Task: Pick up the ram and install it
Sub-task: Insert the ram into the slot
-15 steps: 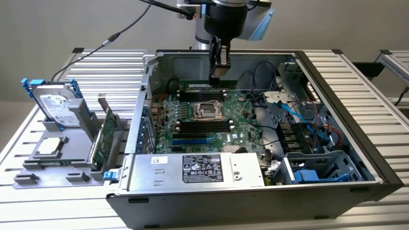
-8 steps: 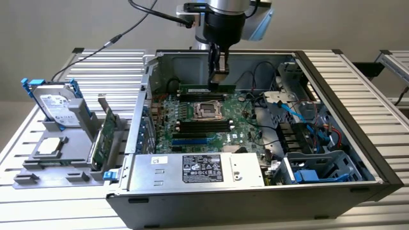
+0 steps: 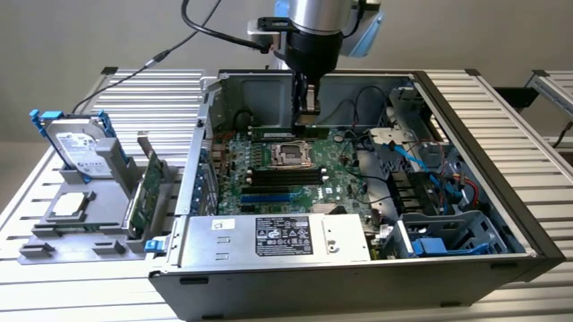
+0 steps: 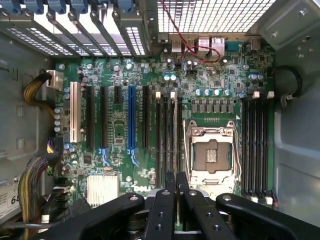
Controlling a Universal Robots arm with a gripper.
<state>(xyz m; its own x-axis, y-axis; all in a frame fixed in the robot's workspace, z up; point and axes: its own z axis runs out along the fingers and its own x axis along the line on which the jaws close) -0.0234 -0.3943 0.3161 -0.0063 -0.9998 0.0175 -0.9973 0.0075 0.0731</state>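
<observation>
Exterior view: on the bench (image 3: 501,87), the open case (image 3: 465,127) holds the motherboard (image 3: 259,164). Above it the tool (image 3: 309,123) is clamped on the ram (image 3: 268,132), held level at twelve o'clock of the socket (image 3: 294,153). To seat it well, I'd keep its edge parallel over one slot (image 3: 282,176) and press straight down, evenly, so neither end binds.

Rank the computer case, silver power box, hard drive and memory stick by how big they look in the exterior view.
1. computer case
2. power box
3. hard drive
4. memory stick
The stick sits farther back than the power box, so it may look a little smaller than it is.
</observation>
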